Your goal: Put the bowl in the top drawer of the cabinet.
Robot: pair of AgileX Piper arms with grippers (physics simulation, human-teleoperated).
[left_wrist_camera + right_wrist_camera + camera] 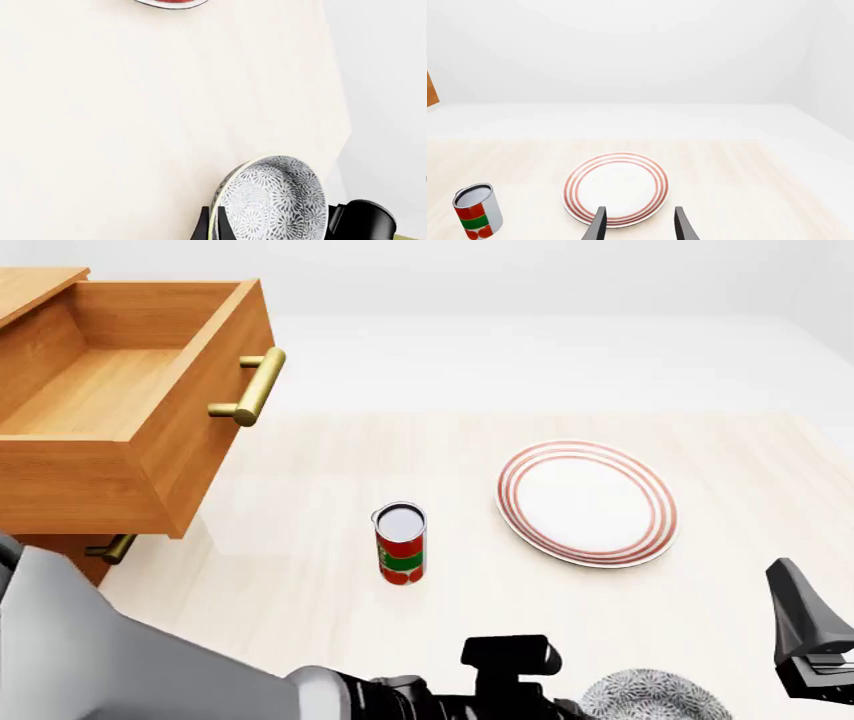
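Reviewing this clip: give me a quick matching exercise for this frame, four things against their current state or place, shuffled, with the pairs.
Things:
1. bowl
2. top drawer
3. plate
4. can

States:
A. pulled open, nothing inside
B. standing upright on the table, between cabinet and plate
C. clamped at its rim in the left gripper
D. lying flat on the table, ahead of the open right gripper

Pairs: 1-C, 2-A, 3-D, 4-B
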